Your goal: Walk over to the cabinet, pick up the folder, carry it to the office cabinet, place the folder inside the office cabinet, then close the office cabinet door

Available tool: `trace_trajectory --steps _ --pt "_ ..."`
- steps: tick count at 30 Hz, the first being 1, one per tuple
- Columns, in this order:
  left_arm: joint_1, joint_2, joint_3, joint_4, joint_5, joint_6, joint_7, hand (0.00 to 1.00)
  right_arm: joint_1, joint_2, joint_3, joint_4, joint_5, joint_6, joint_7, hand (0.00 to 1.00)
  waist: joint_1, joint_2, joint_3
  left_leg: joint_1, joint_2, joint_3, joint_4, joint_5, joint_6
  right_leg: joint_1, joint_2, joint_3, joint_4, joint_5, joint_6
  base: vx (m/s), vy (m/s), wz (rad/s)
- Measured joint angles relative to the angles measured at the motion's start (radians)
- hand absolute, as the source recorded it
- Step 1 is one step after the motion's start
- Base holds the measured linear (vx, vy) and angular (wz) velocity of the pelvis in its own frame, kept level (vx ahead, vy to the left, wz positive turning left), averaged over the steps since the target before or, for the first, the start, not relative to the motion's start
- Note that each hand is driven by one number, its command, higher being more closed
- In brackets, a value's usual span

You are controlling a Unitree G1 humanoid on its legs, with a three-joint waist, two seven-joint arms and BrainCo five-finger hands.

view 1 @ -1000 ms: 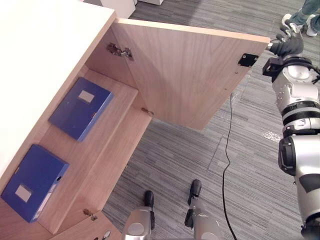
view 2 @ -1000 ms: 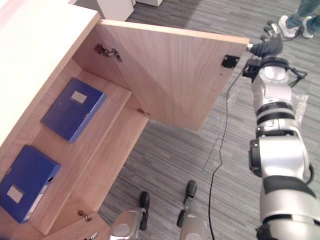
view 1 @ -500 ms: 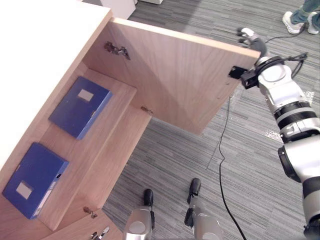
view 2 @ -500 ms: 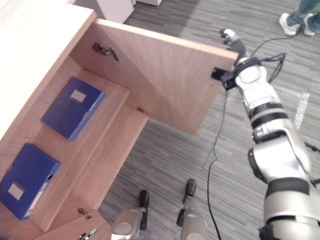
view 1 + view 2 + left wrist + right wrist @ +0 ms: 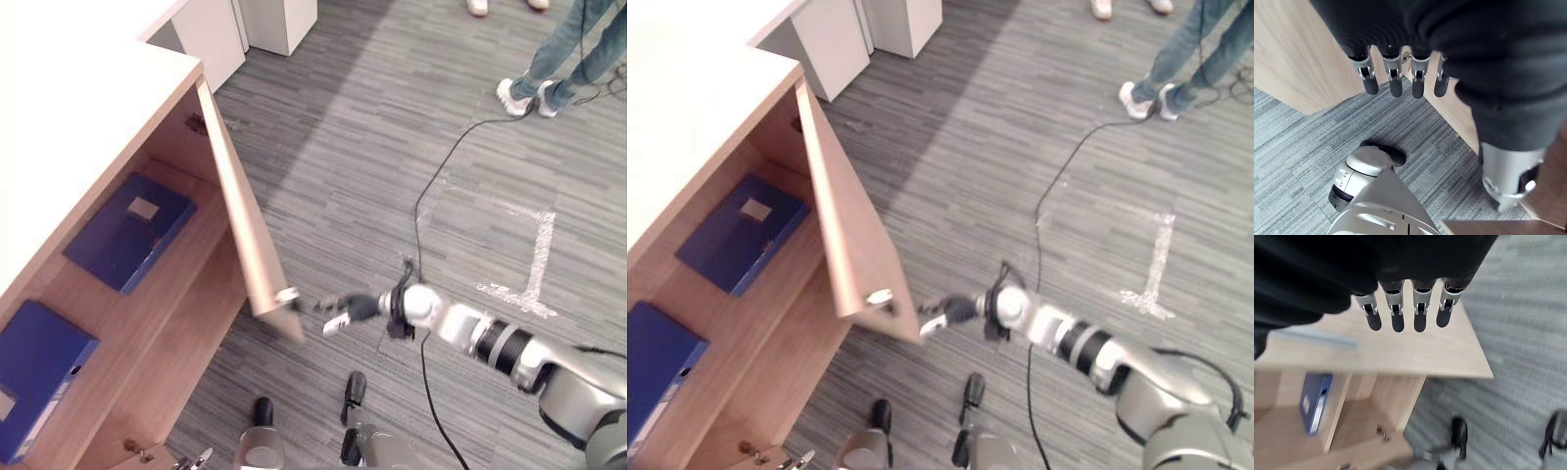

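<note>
Office cabinet [image 5: 93, 103], door [image 5: 240, 225] standing partway between open and closed, its edge turned toward the head camera.

Right hand [image 5: 345, 309] reaches out low to the door's free lower corner, just beside the small silver handle [image 5: 286, 294]. Fingers [image 5: 1396, 316] are straight and released, grasping nothing. The door's outer face lies past them in the right wrist view. Contact with the wood: cannot tell. Judgement: the hand sits on the outer side because a flat push there swings the door shut, with no grip needed.

Left hand [image 5: 1393, 73] hangs by a wooden panel, fingers loose and empty. Likely idle for this step.

Folders: two, both blue, both lying flat on the shelf [image 5: 186, 323] inside the cabinet. One is farther in [image 5: 129, 230], one nearer the camera [image 5: 34, 377], well apart. Which is the carried one I cannot tell. Flat and set back from the shelf's front edge, so they should clear the closing door.

Count: two doors, two handles, two folders. A person's legs [image 5: 573, 49] stand across the floor, well apart.

Placing looks done; closing is the step in hand.
</note>
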Motion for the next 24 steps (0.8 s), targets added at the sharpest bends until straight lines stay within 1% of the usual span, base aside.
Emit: trace_trajectory --steps 1,2,3,4,5,6,8,9,11,12,13,14,15,16,17,18,19,20,21,22,23,24 --pt "0.002 0.000 0.016 0.001 0.010 0.002 -0.002 0.00 0.027 0.000 -0.002 -0.016 0.000 0.000 0.020 0.00 -0.001 -0.020 -0.013 0.010 0.000 0.002 0.000 0.006 0.001 0.010 -0.001 0.000 -0.005 -0.013 0.004 0.00 0.000 0.00" --pt "0.003 0.002 0.022 0.001 0.014 0.003 -0.004 0.00 0.045 -0.001 -0.004 -0.026 -0.001 0.000 0.030 0.00 -0.002 -0.036 -0.027 0.014 -0.001 0.004 0.000 0.013 0.000 0.015 -0.002 -0.007 -0.005 -0.024 -0.007 0.00 -0.024 0.04" --pt "0.003 0.003 0.028 -0.001 0.016 0.005 -0.005 0.00 0.058 -0.002 -0.005 -0.035 -0.001 0.001 0.035 0.00 -0.003 -0.048 -0.036 0.015 -0.001 0.005 0.000 0.019 0.000 0.014 -0.003 -0.009 -0.005 -0.026 -0.008 -0.02 -0.031 0.05" --pt "0.003 0.003 0.037 -0.003 0.017 0.006 -0.006 0.00 0.091 -0.003 -0.010 -0.061 -0.002 0.002 0.042 0.00 -0.001 -0.073 -0.051 0.019 -0.002 0.012 0.001 0.030 0.005 0.018 -0.006 -0.019 -0.005 -0.035 -0.006 -0.02 -0.034 0.01" --pt "0.003 0.001 0.037 -0.003 0.022 0.009 -0.007 0.00 0.124 -0.002 -0.011 -0.094 -0.002 0.002 0.050 0.00 -0.002 -0.091 -0.064 0.020 -0.001 0.025 0.003 0.039 0.014 0.028 -0.012 -0.043 -0.006 -0.054 0.001 0.00 -0.033 0.01" --pt "0.003 -0.002 0.037 -0.003 0.029 0.010 -0.007 0.00 0.141 -0.002 -0.011 -0.112 -0.002 0.002 0.055 0.00 -0.002 -0.094 -0.066 0.019 0.004 0.028 0.004 0.043 0.019 0.035 -0.012 -0.059 -0.005 -0.060 0.003 0.06 -0.029 0.07" --pt "0.002 -0.006 0.038 -0.004 0.033 0.013 -0.010 0.00 0.198 0.023 -0.010 -0.140 -0.002 0.002 0.070 0.00 -0.001 -0.105 -0.075 0.025 0.009 0.021 0.005 0.035 0.011 0.034 -0.016 -0.091 0.017 -0.053 -0.006 0.02 -0.003 0.15" --pt "0.002 -0.008 0.038 -0.004 0.033 0.015 -0.010 0.00 0.208 0.035 -0.011 -0.137 -0.002 0.003 0.071 0.00 0.002 -0.105 -0.076 0.025 0.009 0.021 0.006 0.036 0.011 0.034 -0.015 -0.093 0.013 -0.053 -0.006 -0.04 0.010 0.10" --pt "-0.005 -0.017 0.038 -0.004 0.031 0.018 -0.010 0.00 0.250 0.096 -0.033 -0.106 -0.002 0.003 0.065 0.00 0.014 -0.109 -0.078 -0.005 0.006 0.024 0.032 0.036 0.011 0.040 -0.020 -0.112 -0.005 -0.054 -0.005 0.00 0.012 0.15" --pt "-0.010 -0.017 0.038 -0.004 0.030 0.018 -0.010 0.00 0.267 0.122 -0.048 -0.081 -0.003 0.002 0.062 0.00 0.014 -0.110 -0.077 -0.020 0.006 0.023 0.049 0.035 0.013 0.039 -0.025 -0.123 -0.004 -0.053 -0.005 0.01 0.025 0.41" --pt "-0.012 -0.017 0.038 -0.004 0.026 0.017 -0.010 0.00 0.287 0.173 -0.059 -0.014 -0.008 0.002 0.047 0.00 0.015 -0.114 -0.076 -0.039 0.003 0.025 0.075 0.033 0.015 0.046 -0.037 -0.157 0.001 -0.053 -0.005 0.00 0.020 0.47" --pt "-0.014 -0.017 0.038 -0.005 0.024 0.017 -0.010 0.00 0.304 0.196 -0.076 0.020 -0.016 0.002 0.043 0.00 0.018 -0.114 -0.076 -0.044 0.002 0.033 0.086 0.033 0.016 0.052 -0.041 -0.173 0.002 -0.053 -0.005 0.00 0.030 0.67" --pt "-0.014 -0.017 0.037 -0.005 0.022 0.017 -0.010 0.00 0.345 0.241 -0.116 0.093 -0.026 0.002 0.023 0.00 0.029 -0.114 -0.076 -0.045 0.002 0.080 0.100 0.032 0.018 0.068 -0.052 -0.206 0.007 -0.053 -0.005 -0.01 0.051 0.79" --pt "-0.014 -0.017 0.035 -0.001 0.008 0.018 -0.009 0.00 0.386 0.284 -0.169 0.169 -0.057 0.001 -0.011 0.00 0.036 -0.114 -0.076 -0.046 0.003 0.141 0.111 0.027 0.034 0.088 -0.062 -0.244 0.011 -0.055 -0.005 -0.01 0.062 0.82" --pt "-0.014 -0.019 0.031 0.001 0.001 0.019 -0.008 0.00 0.402 0.304 -0.191 0.208 -0.082 0.001 -0.035 0.00 0.039 -0.114 -0.076 -0.047 0.004 0.176 0.115 0.021 0.053 0.096 -0.067 -0.263 0.012 -0.057 -0.003 -0.01 0.083 0.92" --pt "-0.014 -0.021 0.021 0.005 -0.008 0.019 -0.008 0.00 0.432 0.350 -0.247 0.296 -0.118 0.001 -0.069 0.00 0.040 -0.113 -0.077 -0.060 0.009 0.244 0.136 -0.007 0.096 0.101 -0.076 -0.299 0.013 -0.061 0.001 -0.01 0.095 0.85" --pt "-0.014 -0.021 0.006 0.018 -0.014 0.021 -0.006 0.00 0.447 0.399 -0.303 0.393 -0.170 0.003 -0.115 0.00 0.041 -0.115 -0.076 -0.074 0.012 0.271 0.151 -0.024 0.120 0.104 -0.090 -0.329 0.021 -0.062 0.005 0.00 0.102 0.82" --pt "-0.014 -0.027 0.003 0.022 -0.016 0.026 -0.004 0.00 0.454 0.425 -0.338 0.444 -0.206 0.004 -0.143 0.00 0.044 -0.110 -0.073 -0.077 0.013 0.281 0.154 -0.021 0.116 0.109 -0.098 -0.346 0.022 -0.061 0.006 0.02 0.107 0.64" --pt "-0.014 -0.030 0.004 0.030 -0.021 0.028 0.001 0.00 0.461 0.461 -0.388 0.520 -0.234 0.005 -0.174 0.00 0.044 -0.106 -0.070 -0.079 0.011 0.288 0.152 -0.011 0.103 0.117 -0.108 -0.372 0.023 -0.059 0.013 0.04 0.129 0.63" --pt "-0.009 -0.032 -0.004 0.037 -0.029 0.032 0.010 0.00 0.468 0.515 -0.461 0.632 -0.284 0.014 -0.221 0.00 0.048 -0.105 -0.070 -0.081 -0.005 0.284 0.136 -0.001 0.088 0.133 -0.126 -0.407 0.024 -0.052 0.026 0.05 0.177 0.68" --pt "-0.010 -0.038 -0.006 0.045 -0.034 0.036 0.015 0.00 0.475 0.547 -0.517 0.698 -0.318 0.024 -0.250 0.00 0.051 -0.100 -0.068 -0.077 -0.020 0.278 0.120 -0.002 0.089 0.142 -0.140 -0.433 0.023 -0.050 0.033 0.05 0.170 0.75" --pt "-0.011 -0.039 -0.006 0.047 -0.037 0.038 0.020 0.00 0.483 0.589 -0.612 0.785 -0.356 0.033 -0.287 0.00 0.050 -0.100 -0.074 -0.070 -0.047 0.263 0.076 0.005 0.089 0.150 -0.161 -0.468 0.022 -0.044 0.042 0.07 0.162 0.74"
